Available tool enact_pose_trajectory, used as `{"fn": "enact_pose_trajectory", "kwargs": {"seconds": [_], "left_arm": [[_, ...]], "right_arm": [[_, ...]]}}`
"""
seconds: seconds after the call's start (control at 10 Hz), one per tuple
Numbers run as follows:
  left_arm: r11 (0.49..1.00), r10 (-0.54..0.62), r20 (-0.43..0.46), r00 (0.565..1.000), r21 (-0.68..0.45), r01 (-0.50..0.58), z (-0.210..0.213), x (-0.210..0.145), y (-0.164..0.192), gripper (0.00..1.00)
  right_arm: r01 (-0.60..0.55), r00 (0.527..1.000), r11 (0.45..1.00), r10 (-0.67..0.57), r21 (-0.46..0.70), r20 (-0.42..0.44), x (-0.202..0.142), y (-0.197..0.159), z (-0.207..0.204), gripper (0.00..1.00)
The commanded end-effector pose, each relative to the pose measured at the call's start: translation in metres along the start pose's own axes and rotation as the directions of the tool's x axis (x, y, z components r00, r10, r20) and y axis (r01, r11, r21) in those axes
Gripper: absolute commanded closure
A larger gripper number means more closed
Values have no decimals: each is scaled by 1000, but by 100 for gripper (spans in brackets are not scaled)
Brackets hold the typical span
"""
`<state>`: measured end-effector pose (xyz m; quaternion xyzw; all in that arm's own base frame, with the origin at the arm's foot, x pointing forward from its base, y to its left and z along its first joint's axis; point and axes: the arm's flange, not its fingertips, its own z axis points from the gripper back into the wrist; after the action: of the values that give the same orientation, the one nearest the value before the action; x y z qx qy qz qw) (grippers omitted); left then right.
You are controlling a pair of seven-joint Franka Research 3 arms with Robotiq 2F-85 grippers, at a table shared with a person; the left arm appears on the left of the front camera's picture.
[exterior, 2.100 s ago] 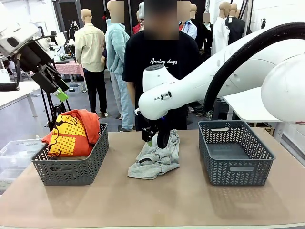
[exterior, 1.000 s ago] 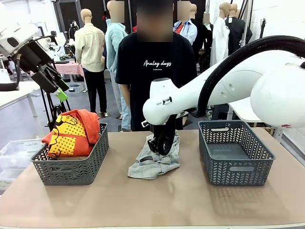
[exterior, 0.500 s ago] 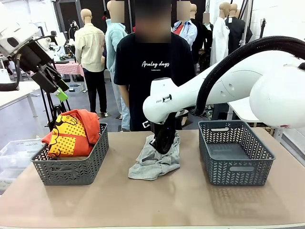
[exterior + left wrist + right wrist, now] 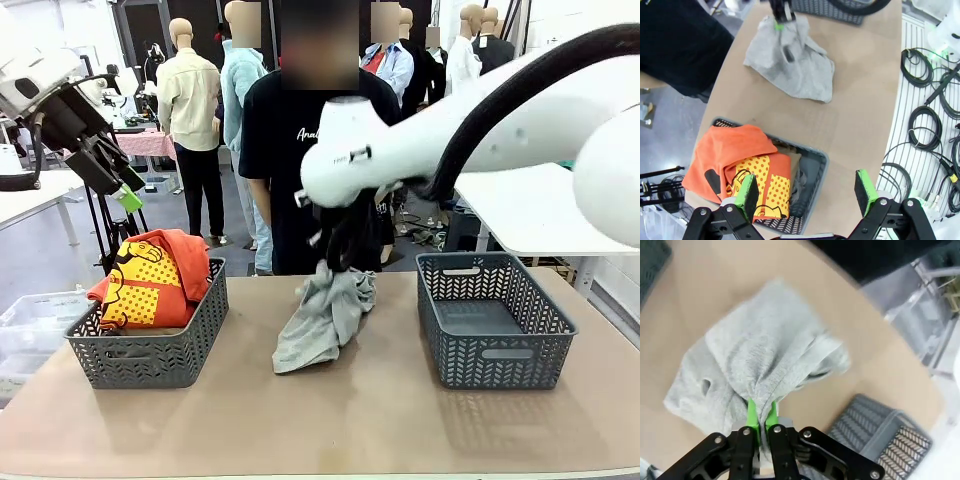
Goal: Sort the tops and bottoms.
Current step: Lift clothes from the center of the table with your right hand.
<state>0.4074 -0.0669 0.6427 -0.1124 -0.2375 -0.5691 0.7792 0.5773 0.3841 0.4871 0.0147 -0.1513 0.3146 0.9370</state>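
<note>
My right gripper (image 4: 336, 262) (image 4: 760, 412) is shut on the light grey garment (image 4: 322, 318) (image 4: 760, 365) (image 4: 790, 60) and holds its upper part above the middle of the table, while the lower end still trails on the tabletop. An orange-red garment with yellow dotted print (image 4: 150, 277) (image 4: 740, 162) lies in the left basket (image 4: 150, 350) (image 4: 812, 170), over a darker cloth. High above that basket, my left gripper (image 4: 806, 189) (image 4: 122, 192) stands open with nothing between its fingers.
A second grey lattice basket (image 4: 492, 320) with nothing in it stands at the right of the table (image 4: 330, 420). A person in a black T-shirt (image 4: 300, 150) stands at the far edge, just behind the lifted garment. Cables (image 4: 935, 130) lie beside the table.
My right gripper closed on the light grey garment and rose, pulling the cloth up from a flat heap into a hanging drape. The left arm has stayed still.
</note>
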Motion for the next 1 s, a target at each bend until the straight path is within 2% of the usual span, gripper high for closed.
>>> {"fn": "enact_pose_trajectory", "kwargs": {"seconds": [0.0, 0.3, 0.6, 0.7, 0.8, 0.9], "left_arm": [[1000, -3, -6, 1000, -5, 3, 2, -1, -1, 0], [1000, -3, -6, 1000, -5, 3, 2, -1, -1, 0], [1000, -3, -6, 1000, -5, 3, 2, -1, -1, 0], [1000, -3, -6, 1000, -5, 3, 2, -1, -1, 0], [1000, -3, -6, 1000, -5, 3, 2, -1, -1, 0], [1000, -3, -6, 1000, -5, 3, 2, -1, -1, 0]], "right_arm": [[-17, 989, 990, 38, -141, 146, -12, 13, 43, 100], [-3, 931, 978, 80, -210, 357, -15, 24, 119, 100], [26, 835, 970, 111, -241, 538, -23, 33, 173, 100], [-15, 837, 977, 128, -212, 533, -27, 35, 169, 100], [-7, 871, 976, 113, -218, 479, -3, 31, 177, 100], [-7, 871, 976, 113, -218, 479, -3, 31, 177, 100]]}}
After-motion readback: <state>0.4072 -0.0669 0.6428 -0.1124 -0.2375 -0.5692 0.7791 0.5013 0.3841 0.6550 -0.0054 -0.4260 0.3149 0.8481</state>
